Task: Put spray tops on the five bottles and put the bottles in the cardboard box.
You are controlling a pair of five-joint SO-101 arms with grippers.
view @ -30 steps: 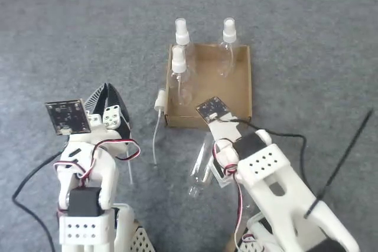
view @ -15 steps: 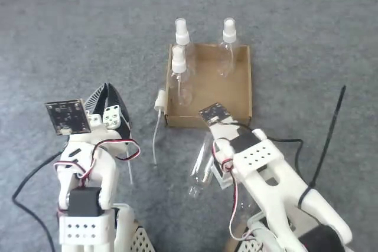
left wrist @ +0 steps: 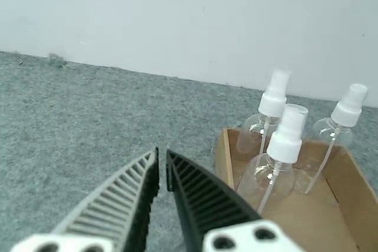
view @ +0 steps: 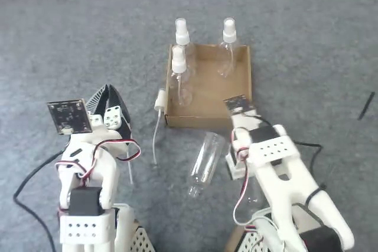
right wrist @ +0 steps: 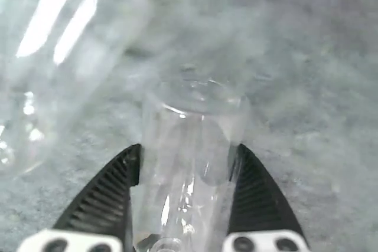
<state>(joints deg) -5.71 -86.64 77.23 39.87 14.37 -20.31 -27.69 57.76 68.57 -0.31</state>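
The right gripper (right wrist: 186,151) is clamped on a clear plastic bottle (right wrist: 189,116) that looks light, thin-walled and slippery, so hold it mid-body, gently; the left gripper (left wrist: 162,154) sits closed

Cardboard box (view: 239,95): three capped bottles (view: 178,72) upright at 10, 11, 1 o'clock; uncapped bottle (view: 204,163) lying at 6; spray top (view: 158,101) at 9; fifth bottle (right wrist: 195,110) in right gripper (right wrist: 188,153).

Left tool (left wrist: 162,153) closed, right tool (right wrist: 186,149) clamped.

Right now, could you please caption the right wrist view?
Right claw gripping a clear plastic bottle over grey carpet.
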